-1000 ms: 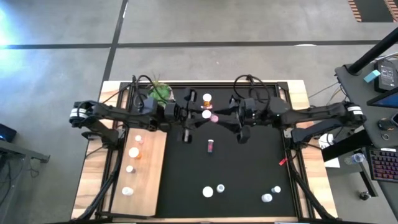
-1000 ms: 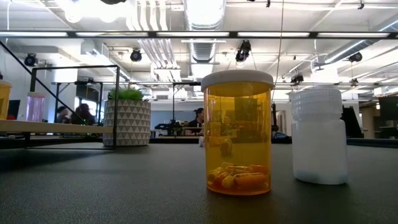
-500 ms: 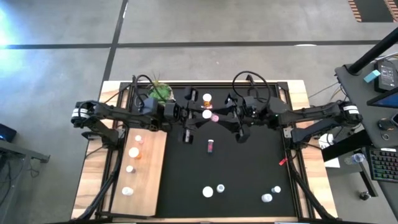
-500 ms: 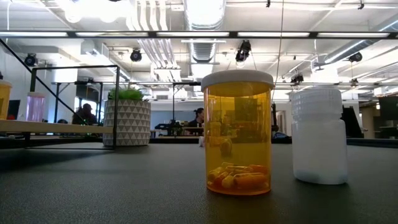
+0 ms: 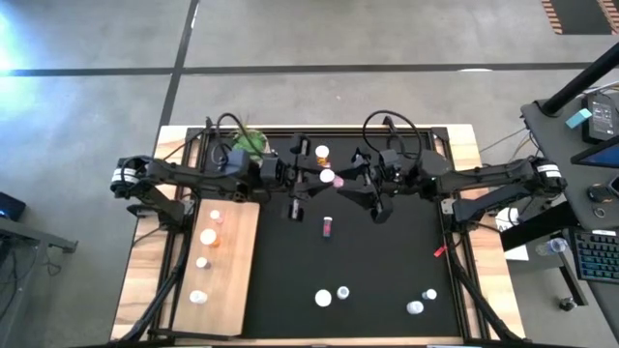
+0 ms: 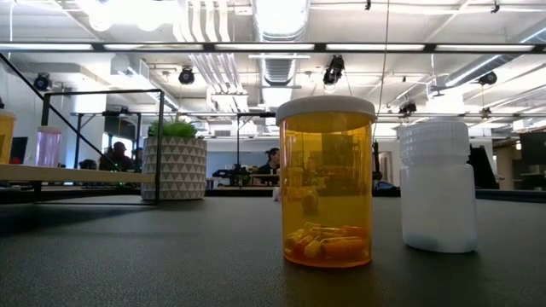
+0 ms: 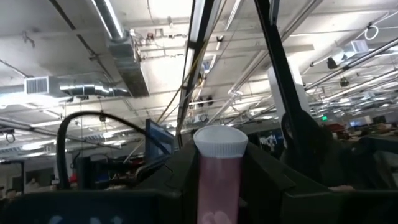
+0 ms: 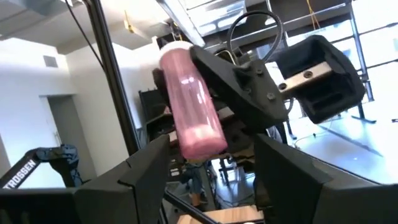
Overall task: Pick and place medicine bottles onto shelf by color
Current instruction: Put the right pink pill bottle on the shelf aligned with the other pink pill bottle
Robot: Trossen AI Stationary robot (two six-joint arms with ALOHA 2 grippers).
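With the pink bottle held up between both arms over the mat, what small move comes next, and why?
Probably the left end effector moves the pink bottle further right, in between the right end effector's fingers: these look spread clear of the pink bottle, which the shut left end effector grips.

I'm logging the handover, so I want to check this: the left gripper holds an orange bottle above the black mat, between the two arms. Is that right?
Not quite: the colour is wrong. The left gripper holds a pink bottle with a white cap, not an orange one, above the black mat, between the two arms. The left wrist view shows it plainly.
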